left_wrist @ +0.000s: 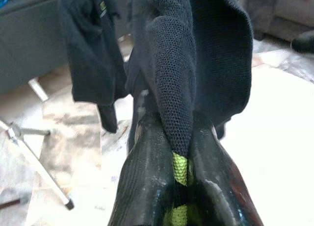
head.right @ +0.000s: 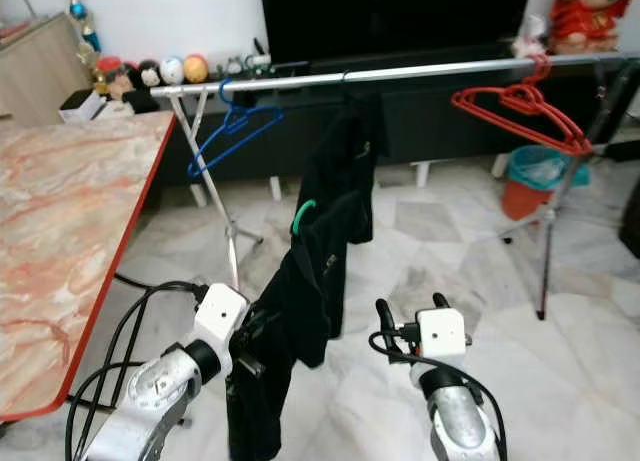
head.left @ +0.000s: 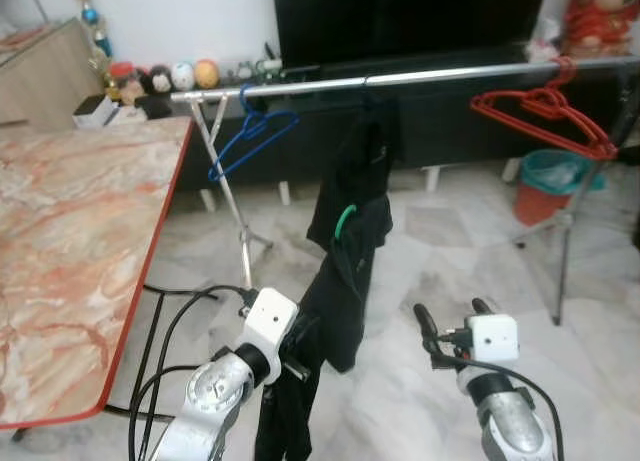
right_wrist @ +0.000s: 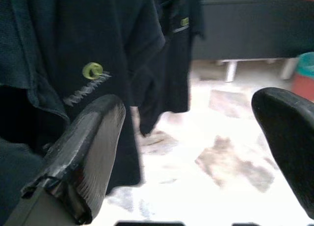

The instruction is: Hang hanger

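Green hanger (head.left: 345,221) peeks from a black shirt (head.left: 350,231) held in front of the rail (head.left: 400,79), between a blue hanger (head.left: 250,136) and a red hanger (head.left: 545,111). The left hand (left_wrist: 179,152) is clenched on the shirt's upper part. The right hand (head.left: 455,321) is released over bare floor (head.left: 440,251), well clear of the counter (head.left: 70,251) edge.

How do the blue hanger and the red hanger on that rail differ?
The thin blue wire hanger hangs near the left end of the silver metal rail, by the stand's crossed legs; the thicker red plastic hanger hangs near the right end. The blue one looks slimmer and tilts down to the left, while the red one tilts down to the right. Both hang empty by their hooks.
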Motion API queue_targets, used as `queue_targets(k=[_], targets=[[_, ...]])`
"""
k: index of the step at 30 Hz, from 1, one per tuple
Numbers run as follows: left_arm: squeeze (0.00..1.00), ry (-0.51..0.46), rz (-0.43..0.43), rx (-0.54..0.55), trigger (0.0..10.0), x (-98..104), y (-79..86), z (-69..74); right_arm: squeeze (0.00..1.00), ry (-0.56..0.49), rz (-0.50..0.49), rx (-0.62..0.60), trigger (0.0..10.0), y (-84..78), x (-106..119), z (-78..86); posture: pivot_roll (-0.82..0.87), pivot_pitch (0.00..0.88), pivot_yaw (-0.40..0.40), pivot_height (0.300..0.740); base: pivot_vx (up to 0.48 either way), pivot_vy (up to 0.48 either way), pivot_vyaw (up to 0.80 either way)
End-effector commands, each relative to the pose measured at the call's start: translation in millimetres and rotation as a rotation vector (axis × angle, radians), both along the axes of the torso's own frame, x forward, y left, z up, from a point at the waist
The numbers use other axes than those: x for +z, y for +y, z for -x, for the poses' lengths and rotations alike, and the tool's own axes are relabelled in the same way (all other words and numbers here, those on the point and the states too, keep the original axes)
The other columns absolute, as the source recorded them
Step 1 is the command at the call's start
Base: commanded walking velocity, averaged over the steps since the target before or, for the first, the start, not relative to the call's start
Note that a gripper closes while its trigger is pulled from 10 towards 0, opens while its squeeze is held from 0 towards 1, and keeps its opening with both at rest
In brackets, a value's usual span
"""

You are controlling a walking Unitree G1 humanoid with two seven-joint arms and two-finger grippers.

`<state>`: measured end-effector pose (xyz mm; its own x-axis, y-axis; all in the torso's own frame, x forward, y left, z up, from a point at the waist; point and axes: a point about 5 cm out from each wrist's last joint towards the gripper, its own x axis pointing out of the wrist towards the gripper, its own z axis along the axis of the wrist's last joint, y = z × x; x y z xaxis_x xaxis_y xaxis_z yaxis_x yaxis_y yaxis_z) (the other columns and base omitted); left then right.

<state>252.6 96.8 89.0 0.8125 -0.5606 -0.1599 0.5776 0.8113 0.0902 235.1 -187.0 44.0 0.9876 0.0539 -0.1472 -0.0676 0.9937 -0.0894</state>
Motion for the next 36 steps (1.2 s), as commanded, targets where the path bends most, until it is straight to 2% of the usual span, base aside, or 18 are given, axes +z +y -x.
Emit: queue_targets(k=[1, 13, 16, 25, 30, 36], targets=[[0.0, -0.05, 0.003, -0.001, 10.0, 11, 2.4, -3.5, 0.0, 0.001, -0.017, 0.021, 10.0, 7.1, 1, -0.8, 0.03, 0.0, 0.051, 0.74, -0.274, 0.0, 0.0], [0.0, -0.049, 0.01, -0.003, 10.0, 11, -0.4, -3.6, 0.0, 0.01, -0.003, 0.07, 10.0, 10.2, 1, -1.0, 0.03, 0.0, 0.042, 0.74, -0.278, 0.0, 0.0], [0.0, -0.05, 0.008, -0.003, 10.0, 11, -0.9, -4.0, 0.0, 0.034, 0.032, 0.157, 10.0, 15.9, -1, 6.8, 0.03, 0.0, 0.037, 0.74, -0.285, 0.0, 0.0], [0.0, -0.047, 0.015, -0.01, 10.0, 11, -3.9, -4.1, 0.0, 0.046, 0.061, 0.219, 10.0, 8.4, 7, 20.1, 0.02, 0.0, 0.032, 0.74, -0.288, 0.0, 0.0], [0.0, -0.042, 0.017, -0.018, 10.0, 10, -5.2, -3.8, 0.0, 0.056, 0.117, 0.27, 10.0, 9.1, 8, 22.4, 0.01, 0.0, 0.03, 0.74, -0.306, 0.0, 0.0], [0.0, -0.043, 0.021, -0.021, 10.0, 11, -6.2, -3.8, 0.0, 0.052, 0.105, 0.289, 10.0, 12.9, 12, 19.7, 0.02, 0.0, 0.027, 0.74, -0.306, 0.0, 0.0]])
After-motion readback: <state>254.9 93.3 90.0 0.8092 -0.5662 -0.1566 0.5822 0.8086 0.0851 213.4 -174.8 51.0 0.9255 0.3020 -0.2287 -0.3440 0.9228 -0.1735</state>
